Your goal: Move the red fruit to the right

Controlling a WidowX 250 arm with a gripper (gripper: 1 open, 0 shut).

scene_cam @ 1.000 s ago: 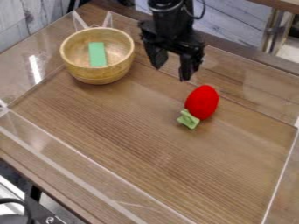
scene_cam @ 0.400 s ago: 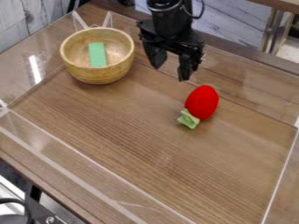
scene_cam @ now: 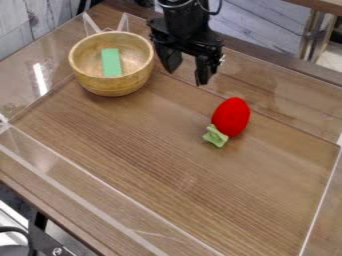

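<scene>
You have a wooden table filling most of the view, fenced by a low clear wall around its edges. At the far left sits a round wooden bowl, and a flat green block lies inside it. Just right of the bowl, toward the far side, your black gripper hangs pointing steeply down with its fingers spread apart and nothing between them. The red fruit lies on the table right of centre, nearer to you than the gripper and apart from it, with its light green leafy cap pointing toward the near left.
</scene>
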